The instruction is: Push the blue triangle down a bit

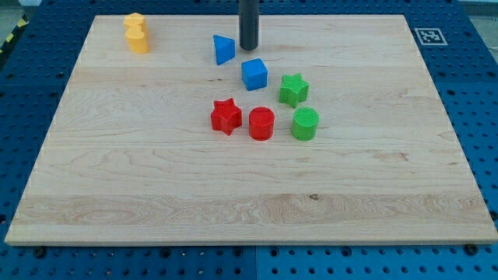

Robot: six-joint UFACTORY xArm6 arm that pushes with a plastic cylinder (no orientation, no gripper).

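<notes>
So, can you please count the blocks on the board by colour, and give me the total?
Yellow: 2, two blocks touching each other
Blue: 2, the blue triangle and a blue cube
Red: 2, a red star and a red cylinder
Green: 2, a green star and a green cylinder
Total: 8 blocks
My tip is just right of the blue triangle.

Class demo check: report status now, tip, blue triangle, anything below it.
My tip just right of blue triangle, slightly apart. Blue cube lower right. Red star further down, straight below.

Wooden board (156, 179) carries blue triangle (223, 49), blue cube (254, 74), six other blocks.
</notes>
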